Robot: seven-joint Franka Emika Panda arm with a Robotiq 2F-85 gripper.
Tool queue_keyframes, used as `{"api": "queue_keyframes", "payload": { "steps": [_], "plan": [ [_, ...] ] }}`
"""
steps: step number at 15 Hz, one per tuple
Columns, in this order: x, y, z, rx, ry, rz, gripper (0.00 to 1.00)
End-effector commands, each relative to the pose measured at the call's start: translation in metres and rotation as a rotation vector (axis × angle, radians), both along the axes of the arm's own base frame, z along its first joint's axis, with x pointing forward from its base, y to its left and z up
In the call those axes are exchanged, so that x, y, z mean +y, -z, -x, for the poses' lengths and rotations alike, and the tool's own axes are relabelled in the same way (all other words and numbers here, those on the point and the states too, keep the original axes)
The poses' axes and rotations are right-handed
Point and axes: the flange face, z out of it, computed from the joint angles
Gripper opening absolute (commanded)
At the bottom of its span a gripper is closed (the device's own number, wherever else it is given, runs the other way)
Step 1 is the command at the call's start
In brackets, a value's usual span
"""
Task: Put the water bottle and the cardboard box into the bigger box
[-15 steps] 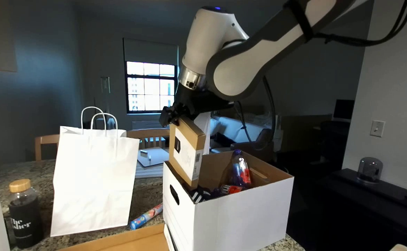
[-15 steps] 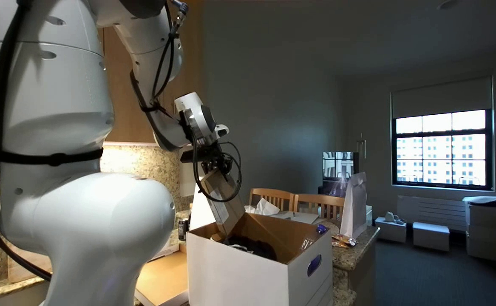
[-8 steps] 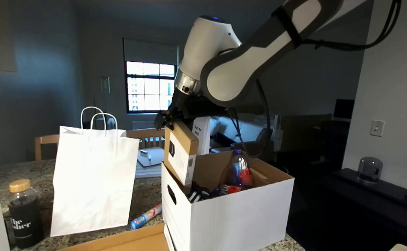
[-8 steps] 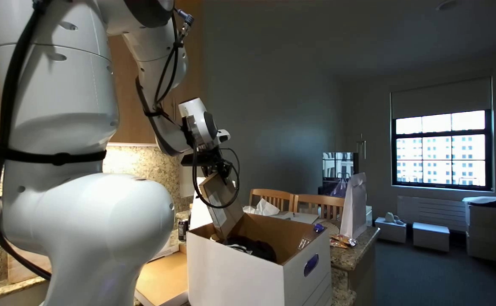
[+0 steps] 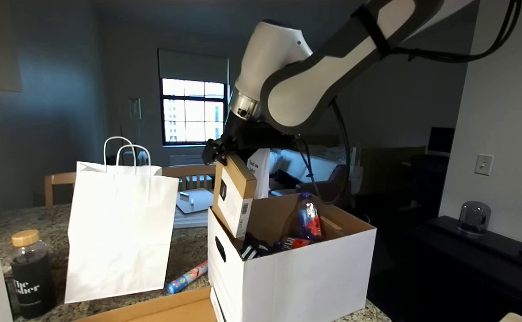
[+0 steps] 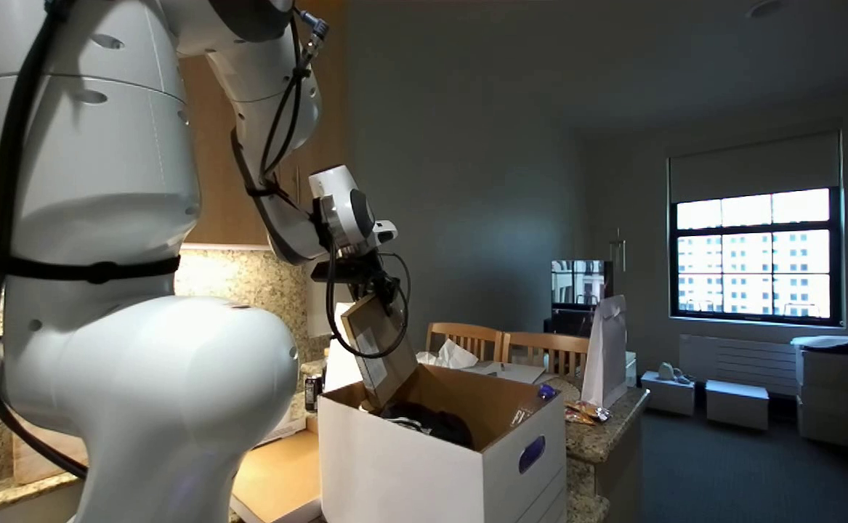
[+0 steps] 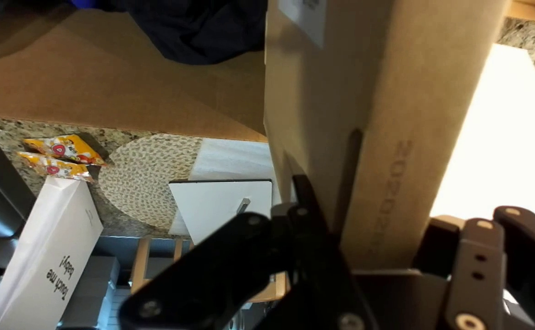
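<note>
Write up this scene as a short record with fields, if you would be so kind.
Grip: gripper shut on the cardboard box
Pose: tilted, lower end inside the bigger box, upper end above its rim
Already inside: water bottle, blue cap up; dark cloth
Nearby: white paper bag with handles, upright on the counter
Not yet done: letting go of the cardboard box

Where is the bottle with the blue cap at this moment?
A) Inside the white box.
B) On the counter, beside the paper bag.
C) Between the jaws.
A: in an exterior view the bottle shows within the walls of the white box, while the jaws grip the slim box.
</note>
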Motion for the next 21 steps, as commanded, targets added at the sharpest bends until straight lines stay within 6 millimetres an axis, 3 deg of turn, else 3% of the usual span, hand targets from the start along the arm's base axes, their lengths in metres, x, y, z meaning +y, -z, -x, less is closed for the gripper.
{"api": "queue_keyframes", "payload": {
  "steps": [1, 5, 11, 12, 13, 21],
  "plan": [
    [-0.007, -0.003, 0.021, 0.047, 0.057, 0.034, 0.11],
    [0.001, -0.004, 0.024, 0.143, 0.064, 0.116, 0.11],
    [0.003, 0.012, 0.018, 0.193, 0.055, 0.101, 0.11],
    [0.001, 0.013, 0.018, 0.192, 0.062, 0.092, 0.47],
    [0.000, 0.015, 0.018, 0.194, 0.068, 0.086, 0.48],
    [-0.001, 0.022, 0.015, 0.265, 0.059, 0.032, 0.98]
  ]
}}
